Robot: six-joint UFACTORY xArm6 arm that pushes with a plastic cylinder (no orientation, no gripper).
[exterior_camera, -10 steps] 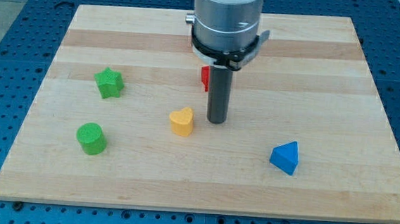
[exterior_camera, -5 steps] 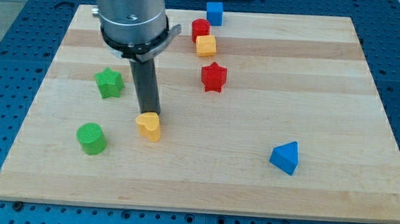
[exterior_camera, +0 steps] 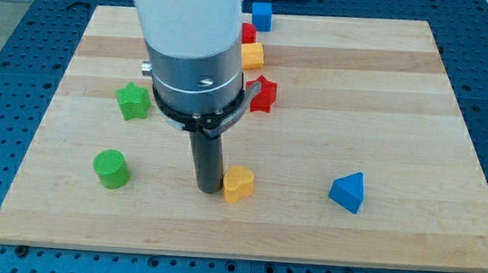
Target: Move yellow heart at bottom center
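The yellow heart [exterior_camera: 239,184] lies on the wooden board [exterior_camera: 402,96], a little below the middle and near the view's centre. My tip [exterior_camera: 208,188] stands right against the heart's left side, touching it. The arm's grey body rises above the tip and hides part of the board's middle.
A green cylinder [exterior_camera: 111,168] sits at the lower left, a green star [exterior_camera: 133,101] above it. A blue triangular block [exterior_camera: 348,192] lies at the lower right. A red star [exterior_camera: 264,93], a yellow cube [exterior_camera: 251,54], a red block [exterior_camera: 248,33] and a blue cube [exterior_camera: 262,16] line up near the top.
The yellow heart has slid right and down from the left of centre. My tip has moved from above the heart to its left side, lower on the board.
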